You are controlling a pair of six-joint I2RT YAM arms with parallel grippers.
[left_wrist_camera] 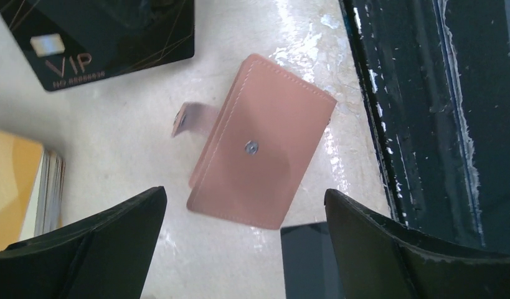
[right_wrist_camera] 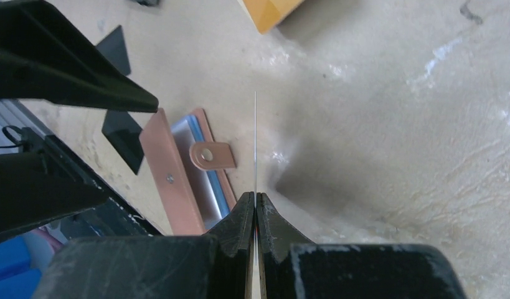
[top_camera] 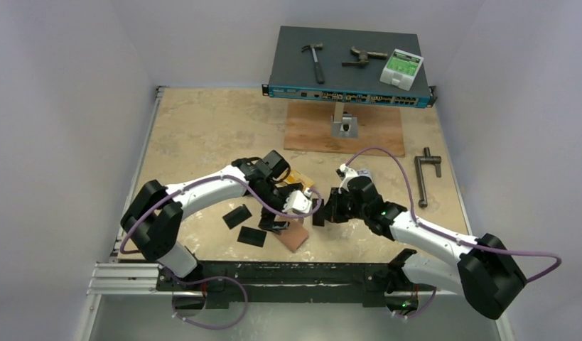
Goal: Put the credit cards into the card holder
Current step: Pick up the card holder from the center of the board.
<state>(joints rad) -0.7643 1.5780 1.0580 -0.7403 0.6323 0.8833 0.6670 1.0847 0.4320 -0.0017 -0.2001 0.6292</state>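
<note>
The salmon-pink card holder (top_camera: 293,236) lies near the table's front edge, its snap tab (right_wrist_camera: 212,156) loose. In the right wrist view the card holder (right_wrist_camera: 177,184) gapes a little with a silver-blue card (right_wrist_camera: 199,168) inside. My left gripper (left_wrist_camera: 245,193) hovers open just above the card holder (left_wrist_camera: 261,143), holding nothing. My right gripper (right_wrist_camera: 256,199) is shut on a thin credit card (right_wrist_camera: 255,137) seen edge-on, just right of the holder. Black cards (top_camera: 236,216) (top_camera: 251,236) lie to the left. An orange-gold stack (top_camera: 298,177) sits behind.
A network switch (top_camera: 348,71) at the back carries a hammer (top_camera: 315,60), another tool (top_camera: 362,57) and a white-green device (top_camera: 401,67). A wooden board (top_camera: 345,128) lies before it. A metal tool (top_camera: 426,174) lies at the right. The dark front rail (left_wrist_camera: 426,124) runs close by the holder.
</note>
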